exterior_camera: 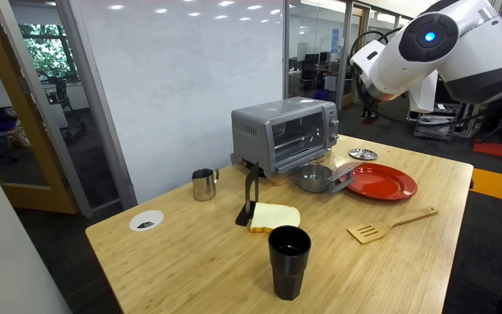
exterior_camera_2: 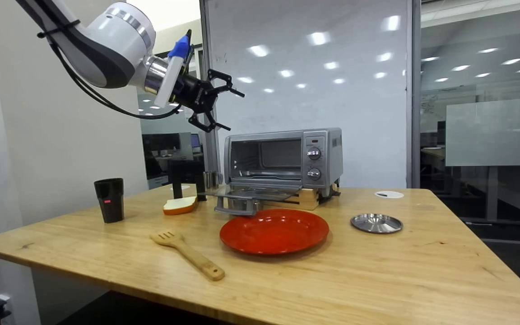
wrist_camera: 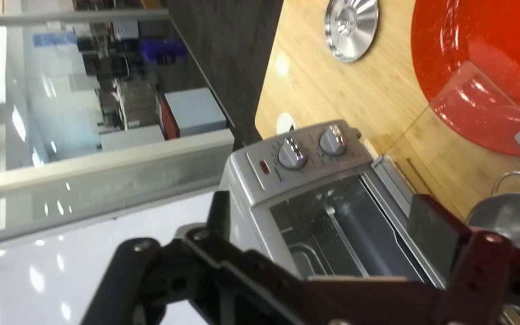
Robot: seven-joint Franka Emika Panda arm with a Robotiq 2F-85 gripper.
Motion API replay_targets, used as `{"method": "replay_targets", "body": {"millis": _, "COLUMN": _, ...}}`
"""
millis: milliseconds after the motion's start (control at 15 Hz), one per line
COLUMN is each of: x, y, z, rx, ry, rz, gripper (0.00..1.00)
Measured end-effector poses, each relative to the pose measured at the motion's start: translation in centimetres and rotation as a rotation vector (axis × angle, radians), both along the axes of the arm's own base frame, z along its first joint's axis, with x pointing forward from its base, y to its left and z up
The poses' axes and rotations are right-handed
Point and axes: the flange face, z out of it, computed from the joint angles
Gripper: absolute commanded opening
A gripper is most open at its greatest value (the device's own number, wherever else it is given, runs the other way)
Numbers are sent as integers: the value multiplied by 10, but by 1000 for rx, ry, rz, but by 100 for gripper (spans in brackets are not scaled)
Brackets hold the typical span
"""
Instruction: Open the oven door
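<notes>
The silver toaster oven (exterior_camera: 255,131) stands at the back of the table, also in an exterior view (exterior_camera_2: 334,155) and the wrist view (wrist_camera: 260,189). Its oven door (exterior_camera_2: 269,193) is folded down, its glass roughly level in front of the open cavity. The silver door handle (exterior_camera_2: 237,211) sticks out over the edge of the red plate; it also shows in an exterior view (exterior_camera: 342,178). The door glass (wrist_camera: 472,101) covers part of the plate in the wrist view. My gripper (exterior_camera_2: 232,110) is open and empty, above and in front of the oven, apart from the door; its fingers (wrist_camera: 327,216) are wide apart.
A steel bowl (exterior_camera: 314,176) sits beneath the lowered door, beside the red plate (exterior_camera: 386,183). A steel pitcher (exterior_camera: 204,185), black rack (exterior_camera: 251,192), bread slice (exterior_camera: 275,216), black cup (exterior_camera: 289,261), wooden spatula (exterior_camera: 371,231) and steel lid (exterior_camera_2: 376,223) are on the table.
</notes>
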Motion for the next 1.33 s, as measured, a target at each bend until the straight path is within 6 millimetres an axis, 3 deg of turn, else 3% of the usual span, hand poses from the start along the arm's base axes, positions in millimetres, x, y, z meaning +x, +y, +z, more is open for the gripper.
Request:
{"method": "replay_targets", "body": {"millis": 333, "x": -6, "y": -16, "z": -20, "rx": 74, "ry": 64, "rz": -293, "gripper": 100}}
{"method": "replay_targets", "body": {"millis": 667, "x": -8, "y": -16, "z": -37, "rx": 304, "ry": 184, "rz": -464, "gripper": 100}}
{"method": "replay_targets", "body": {"millis": 1333, "x": 18, "y": -15, "z": -13, "rx": 816, "ry": 126, "rz": -319, "gripper": 100}}
